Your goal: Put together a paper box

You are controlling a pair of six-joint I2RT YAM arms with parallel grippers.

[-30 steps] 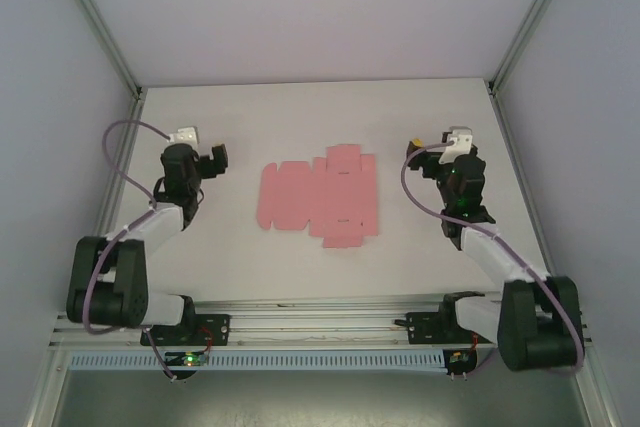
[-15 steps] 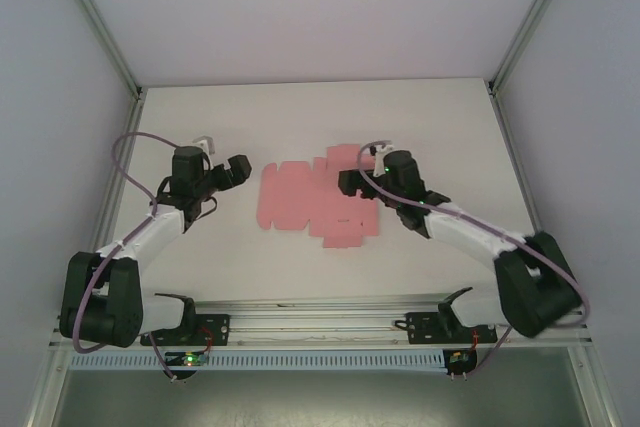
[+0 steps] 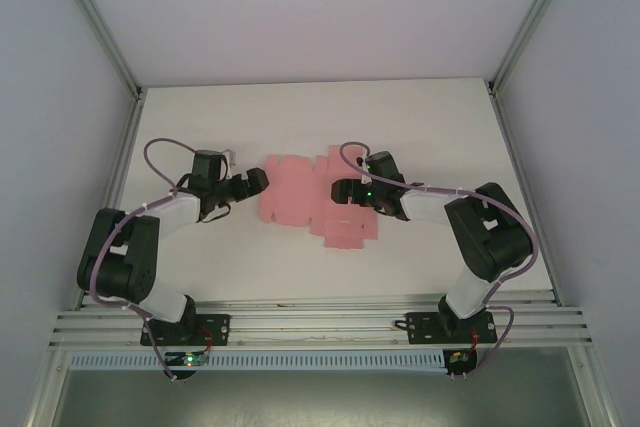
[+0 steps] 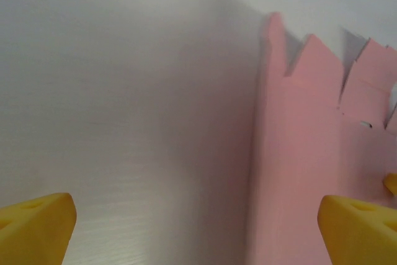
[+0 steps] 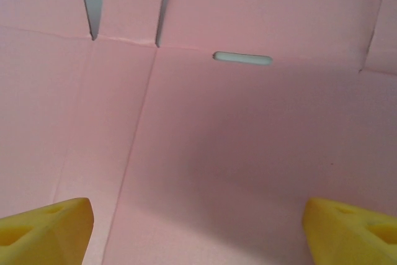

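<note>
The paper box (image 3: 300, 197) is a flat pink die-cut sheet with flaps and tabs, lying mid-table. My left gripper (image 3: 257, 182) is low at the sheet's left edge and open; in the left wrist view its yellow fingertips (image 4: 37, 221) straddle that edge, one over white table, one over the pink card (image 4: 310, 153). My right gripper (image 3: 343, 190) hovers open over the sheet's right half. The right wrist view looks down on the pink panel (image 5: 236, 141), with fold lines and a slot (image 5: 242, 59), between yellow fingertips (image 5: 353, 231). Nothing is held.
The white table (image 3: 200, 257) is walled by grey panels with metal posts at the back corners. An aluminium rail (image 3: 320, 322) carrying both arm bases runs along the near edge. Cables loop over each arm.
Both arms have swung inward over the last second. The left gripper reached the sheet's left edge and the right gripper came over the sheet's right half. The sheet looks unmoved.
</note>
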